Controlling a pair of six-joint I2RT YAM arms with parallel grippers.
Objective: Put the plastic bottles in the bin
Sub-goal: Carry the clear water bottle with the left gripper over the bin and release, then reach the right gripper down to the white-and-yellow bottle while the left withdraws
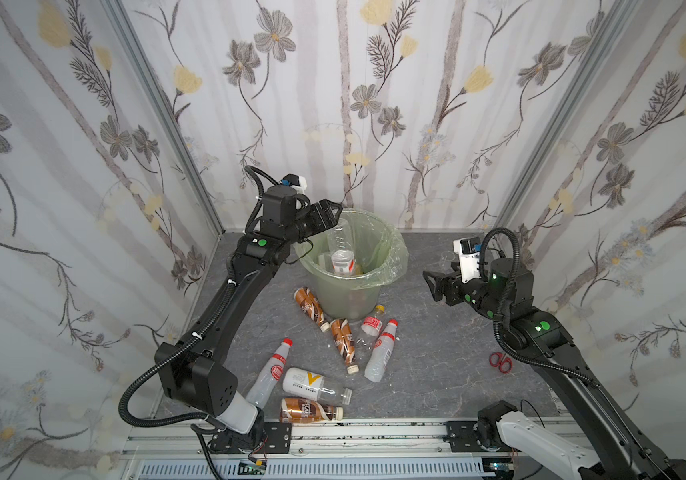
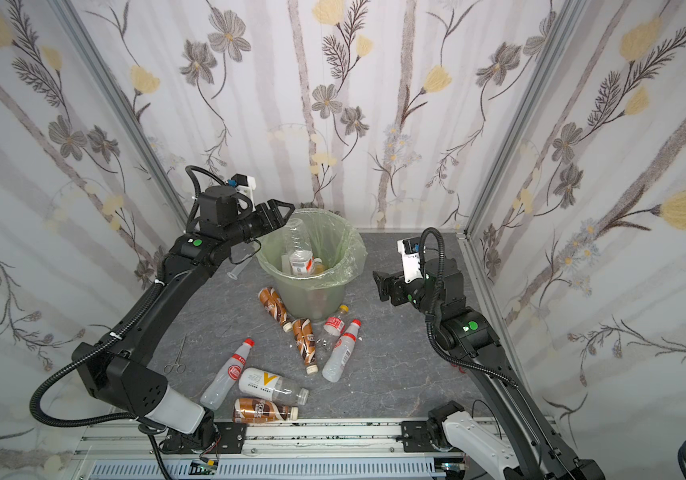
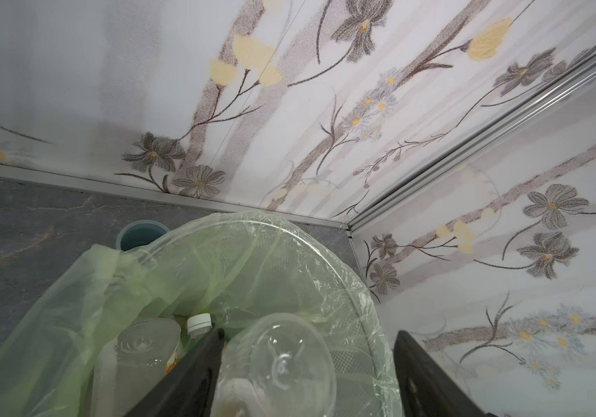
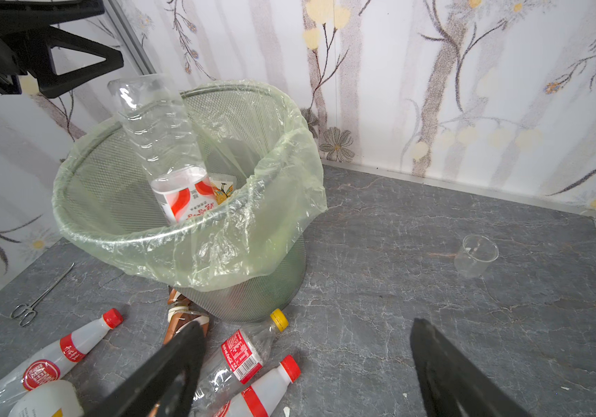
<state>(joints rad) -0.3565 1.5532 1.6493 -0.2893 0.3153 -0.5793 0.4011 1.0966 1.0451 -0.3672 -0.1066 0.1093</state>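
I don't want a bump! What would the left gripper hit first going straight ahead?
Probably the clear bottle poking out of the bin, right ahead between the open fingers of the left gripper.

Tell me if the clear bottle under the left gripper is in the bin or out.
In, not fully: the clear bottle stands base-up inside the bin, lower half below the rim, base poking above it.

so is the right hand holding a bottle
No, the right hand is wide open and empty, beside the bin.
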